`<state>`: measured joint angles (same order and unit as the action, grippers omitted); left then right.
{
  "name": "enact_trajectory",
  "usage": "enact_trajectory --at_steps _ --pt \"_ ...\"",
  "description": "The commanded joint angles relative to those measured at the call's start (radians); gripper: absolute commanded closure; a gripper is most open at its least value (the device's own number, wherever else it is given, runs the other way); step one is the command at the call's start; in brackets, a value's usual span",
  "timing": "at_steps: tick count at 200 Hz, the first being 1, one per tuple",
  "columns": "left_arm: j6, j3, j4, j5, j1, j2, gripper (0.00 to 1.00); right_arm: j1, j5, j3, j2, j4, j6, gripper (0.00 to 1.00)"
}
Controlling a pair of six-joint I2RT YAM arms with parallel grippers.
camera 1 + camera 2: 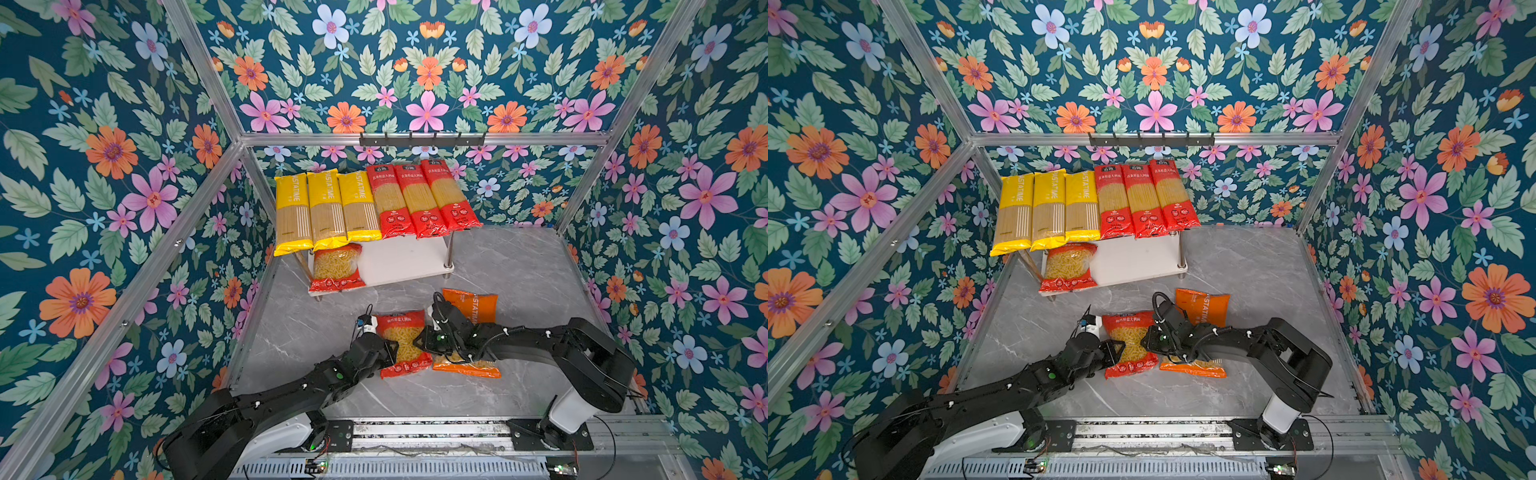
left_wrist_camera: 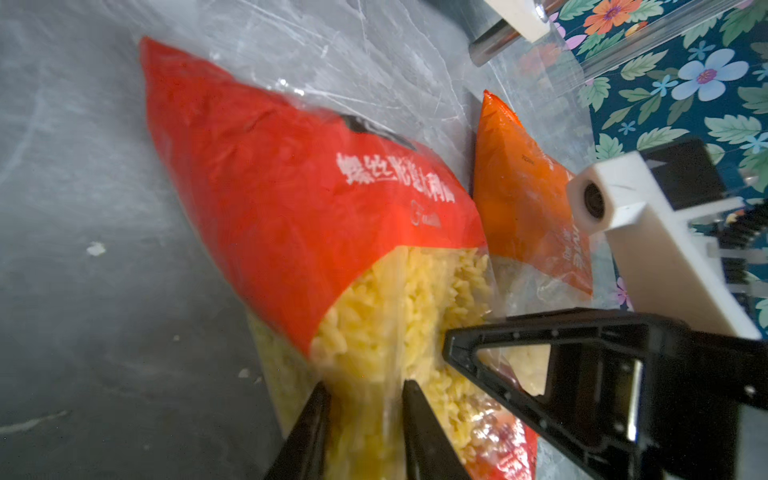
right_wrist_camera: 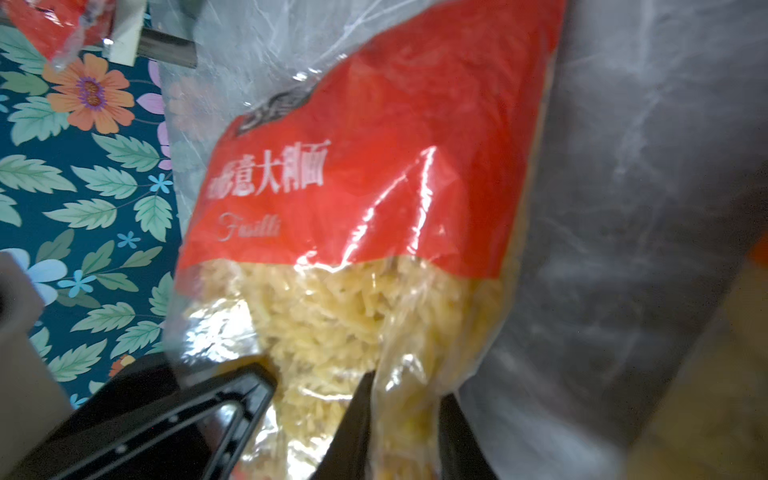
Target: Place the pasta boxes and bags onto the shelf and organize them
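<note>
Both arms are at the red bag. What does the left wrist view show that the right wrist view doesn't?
Left wrist only: a clear look at the orange pasta bag beside the red fusilli bag; the right wrist catches at most a blurred orange edge. Right wrist only: the word Fusilli, and a red pack's corner at the shelf. Both: the red bag pinched in that arm's own jaws, the grey table, a shelf leg.

Red bag (image 1: 406, 332) between both arms' jaws; orange bag (image 1: 473, 305) beside.

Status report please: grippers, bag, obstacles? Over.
Left gripper and right gripper both clamped on short red plastic fusilli bag. Bag not yet on white two-tier shelf. Orange plastic pasta bag close beside.
</note>
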<state>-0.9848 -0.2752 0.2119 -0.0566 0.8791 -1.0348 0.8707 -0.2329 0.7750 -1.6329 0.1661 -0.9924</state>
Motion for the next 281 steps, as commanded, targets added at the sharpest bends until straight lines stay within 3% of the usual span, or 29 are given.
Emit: enact_trajectory --at_steps 1,53,97,140,170,214,228,259,281 --pt "0.035 -0.012 0.028 -0.002 0.001 0.028 0.72 0.002 -0.018 -0.005 0.026 0.103 0.022 0.81" --pt "0.117 -0.069 -0.027 -0.015 0.001 0.081 0.82 0.002 -0.013 -0.049 0.094 0.208 0.064 0.89" --pt "0.151 -0.118 -0.099 -0.026 0.001 0.147 0.84 0.002 -0.002 -0.047 0.197 0.242 0.154 0.93" --pt "0.279 -0.190 -0.169 -0.165 0.001 0.230 0.85 0.001 0.034 -0.005 0.236 0.303 0.323 0.99" --pt "0.440 -0.239 -0.105 -0.264 -0.014 0.207 0.87 -0.023 0.062 0.072 0.169 0.397 0.448 1.00" --pt "0.647 -0.305 0.008 -0.428 -0.046 0.119 0.90 -0.075 0.058 0.198 0.004 0.577 0.506 1.00" --pt "0.657 -0.308 0.049 -0.413 -0.093 0.090 0.90 -0.086 0.054 0.241 -0.073 0.612 0.513 1.00" --pt "0.640 -0.305 0.138 -0.270 -0.258 0.017 0.92 -0.113 0.081 0.328 -0.205 0.680 0.516 1.00" --pt "0.656 -0.314 0.183 -0.230 -0.315 -0.047 0.93 -0.133 0.092 0.382 -0.278 0.712 0.493 1.00"
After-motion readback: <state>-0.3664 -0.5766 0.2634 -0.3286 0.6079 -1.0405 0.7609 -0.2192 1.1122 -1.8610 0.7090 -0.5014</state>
